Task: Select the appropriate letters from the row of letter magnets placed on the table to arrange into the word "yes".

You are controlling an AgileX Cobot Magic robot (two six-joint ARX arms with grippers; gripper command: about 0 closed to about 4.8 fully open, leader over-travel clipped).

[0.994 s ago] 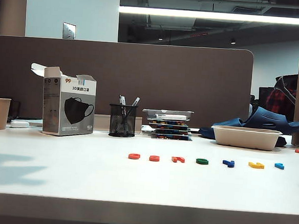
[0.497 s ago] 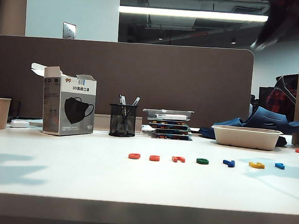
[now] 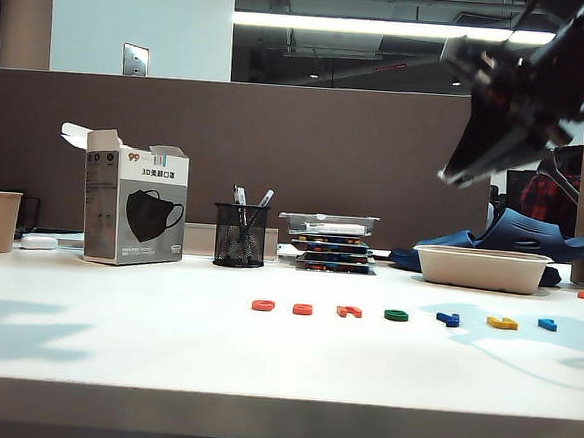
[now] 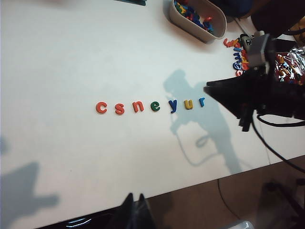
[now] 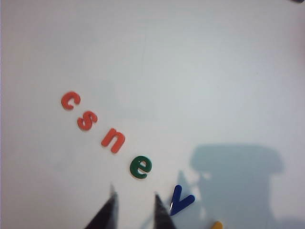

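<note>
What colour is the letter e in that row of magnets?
Green. The e shows best in the right wrist view, between the orange-red n and the dark blue y.

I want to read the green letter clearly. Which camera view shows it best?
The right wrist view: the green letter is large and reads "e". The left wrist view shows it smaller but readable; the exterior view shows only a flat edge-on sliver.

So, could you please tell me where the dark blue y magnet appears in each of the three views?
Exterior view: the dark blue y lies fifth from the left in the row, below the raised right gripper.
Left wrist view: dark blue y, right of the green e.
Right wrist view: dark blue y, beside the fingertips.
Shared landmark: the green e.
</note>
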